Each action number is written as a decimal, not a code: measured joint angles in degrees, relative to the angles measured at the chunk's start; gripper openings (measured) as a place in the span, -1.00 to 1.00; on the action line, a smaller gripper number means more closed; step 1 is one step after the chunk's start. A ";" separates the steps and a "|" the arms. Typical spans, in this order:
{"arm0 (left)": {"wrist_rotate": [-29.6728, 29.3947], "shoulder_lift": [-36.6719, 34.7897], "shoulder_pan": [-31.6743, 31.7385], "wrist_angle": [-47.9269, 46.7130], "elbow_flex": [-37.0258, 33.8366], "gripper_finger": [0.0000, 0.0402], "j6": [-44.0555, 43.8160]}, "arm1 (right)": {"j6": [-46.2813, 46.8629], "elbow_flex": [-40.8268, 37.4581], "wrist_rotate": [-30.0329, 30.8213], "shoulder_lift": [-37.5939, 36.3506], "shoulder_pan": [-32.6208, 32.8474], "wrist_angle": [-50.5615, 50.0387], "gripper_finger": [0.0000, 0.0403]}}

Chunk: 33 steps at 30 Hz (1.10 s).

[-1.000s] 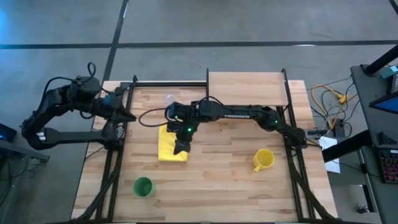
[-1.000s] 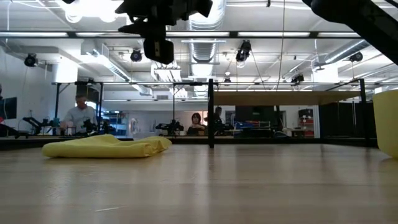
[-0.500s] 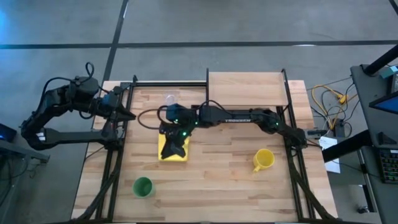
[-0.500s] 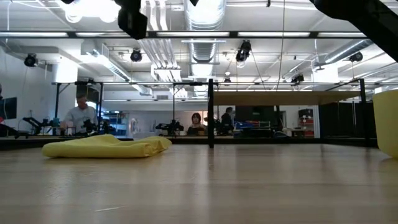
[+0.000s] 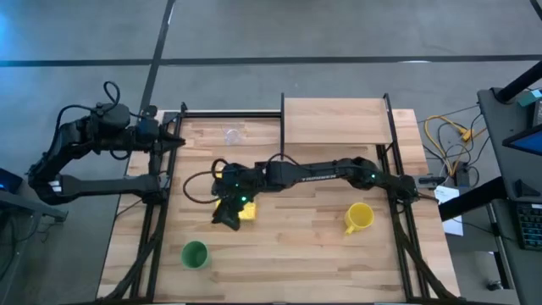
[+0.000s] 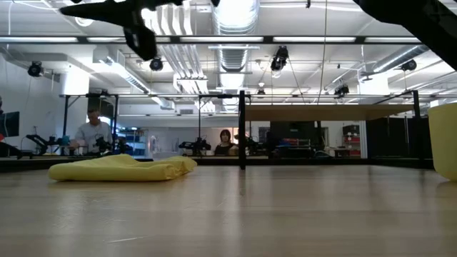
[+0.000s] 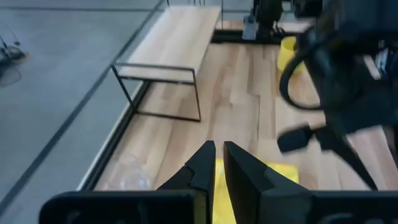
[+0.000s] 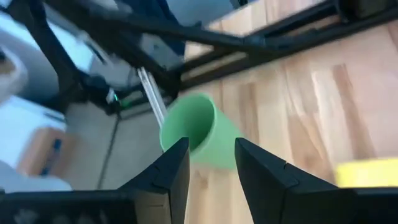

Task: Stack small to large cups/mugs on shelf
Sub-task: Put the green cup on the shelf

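The green cup (image 5: 195,254) stands upright near the table's near-left corner; in the right wrist view the green cup (image 8: 198,130) shows just beyond my fingers. My right gripper (image 5: 223,217) hovers open over the near-left corner of the yellow cloth (image 5: 243,209), short of the cup and touching nothing. The yellow mug (image 5: 358,217) stands on the table at the right. The clear cup (image 5: 231,134) stands near the far edge. The shelf (image 5: 337,120) holds nothing. My left gripper (image 5: 176,141) waits shut at the far-left edge, and the left gripper (image 7: 217,158) looks toward the clear cup (image 7: 127,175).
The folded yellow cloth (image 6: 121,168) lies flat mid-table under the right arm (image 5: 322,175). Black frame posts (image 5: 152,212) run along the table's left and right edges. Bare wood lies between the cloth and the mug. People sit in the room beyond the table.
My right gripper has swung from above the cloth's middle toward the table's near-left corner and the green cup, tipping forward as it went. My left gripper has drawn slightly toward the far edge. No object has moved.
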 joint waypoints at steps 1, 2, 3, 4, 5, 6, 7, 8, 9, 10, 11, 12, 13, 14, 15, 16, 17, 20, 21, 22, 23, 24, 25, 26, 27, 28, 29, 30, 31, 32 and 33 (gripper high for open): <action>-0.05 0.12 0.00 0.75 0.00 -0.90 0.00 | 1.36 0.00 0.19 0.38 0.16 1.02 -0.39; -0.07 0.26 0.00 1.24 0.00 -0.90 0.00 | 2.86 -0.01 0.20 0.78 0.35 2.09 -0.39; -0.07 0.41 0.00 1.53 0.00 -0.90 0.00 | 4.30 0.00 0.21 1.26 0.56 3.62 -0.39; -0.07 0.54 0.00 1.58 0.00 -0.90 -0.01 | 5.61 0.00 0.22 1.56 0.76 5.01 -0.39; -0.07 0.71 -0.02 1.49 0.00 -0.90 -0.02 | 6.67 0.00 0.22 1.74 1.07 5.91 -0.39; -0.07 0.88 -0.02 1.51 0.00 -0.90 -0.03 | 7.15 0.00 0.22 2.10 1.42 6.72 -0.39; -0.12 1.04 0.00 1.52 0.00 -0.90 -0.03 | 7.18 0.00 0.22 2.27 1.78 7.53 -0.39; -0.15 1.15 0.00 1.54 0.00 -0.90 -0.04 | 7.16 0.00 0.36 2.29 2.20 7.34 -0.39; -0.18 1.23 0.00 1.55 0.00 -0.90 -0.04 | 7.07 0.00 0.49 2.32 2.73 7.21 -0.39; -0.19 1.35 0.00 1.60 0.00 -0.90 -0.08 | 6.81 0.00 0.64 2.43 3.24 7.18 -0.39; -0.19 1.50 -0.02 1.60 0.00 -0.90 -0.13 | 6.38 0.00 1.01 2.66 3.81 7.22 -0.39; -0.19 1.61 -0.02 1.61 0.00 -0.90 -0.15 | 5.95 0.00 1.80 2.73 4.30 7.18 -0.39; -0.20 1.67 -0.01 1.61 0.00 -0.90 -0.16 | 5.62 0.00 2.89 2.84 4.79 7.05 -0.39; -0.22 1.75 0.00 1.62 0.00 -0.90 -0.17 | 5.19 0.00 4.51 3.01 5.28 6.83 -0.39; -0.23 1.88 0.00 1.62 0.00 -0.90 -0.17 | 4.67 0.00 6.62 3.18 5.71 6.79 -0.39; -0.32 2.00 0.00 1.64 0.00 -0.90 -0.17 | 3.98 0.00 9.20 3.30 6.09 6.79 -0.39; -0.66 2.13 -0.02 1.64 0.00 -0.90 -0.17 | 3.42 0.00 12.14 3.38 6.43 6.79 -0.39; -1.31 2.44 0.00 1.90 0.00 -0.90 -0.17 | 1.59 0.00 19.53 3.75 7.36 6.92 -0.39; -1.31 2.53 0.00 2.27 0.00 -0.90 -0.17 | 1.32 0.00 20.39 3.97 7.52 7.01 -0.39; -1.31 2.67 0.00 2.67 0.00 -0.90 -0.17 | 1.55 0.00 20.57 4.16 7.67 6.98 -0.39; -1.31 2.75 -0.01 3.11 0.00 -0.90 -0.15 | 2.52 0.00 20.53 4.42 7.72 6.87 -0.39; -1.29 2.79 -0.02 3.39 0.00 -0.90 -0.15 | 3.71 0.00 20.54 4.73 7.81 6.78 -0.39; -1.30 2.78 -0.02 3.66 0.00 -0.90 -0.15 | 4.55 0.00 20.52 5.06 7.84 6.84 -0.39; -1.29 2.74 0.00 4.01 0.00 -0.90 -0.15 | 5.14 0.00 20.50 5.27 7.87 6.95 -0.39; -1.31 2.75 -0.02 4.22 0.00 -0.90 -0.15 | 5.70 0.00 20.50 5.43 7.85 7.19 -0.39; -1.29 2.75 -0.02 4.11 0.00 -0.90 -0.15 | 6.59 0.00 20.52 5.72 7.81 7.83 -0.39; -1.29 2.73 -0.02 3.87 0.00 -0.90 -0.15 | 7.35 0.00 20.52 6.06 7.80 8.98 -0.39; -1.29 2.71 -0.02 3.35 0.00 -0.90 -0.15 | 7.76 0.00 20.52 6.23 7.80 9.99 -0.39; -1.29 2.69 -0.02 2.36 0.00 -0.90 -0.15 | 7.82 0.00 20.54 6.58 7.78 11.25 -0.39; -1.29 2.63 -0.01 0.95 0.00 -0.90 -0.15 | 7.83 0.00 20.52 7.04 7.78 13.11 -0.39; -1.29 2.60 -0.01 -0.79 0.00 -0.90 -0.22 | 8.04 0.00 20.52 7.19 7.79 14.29 -0.39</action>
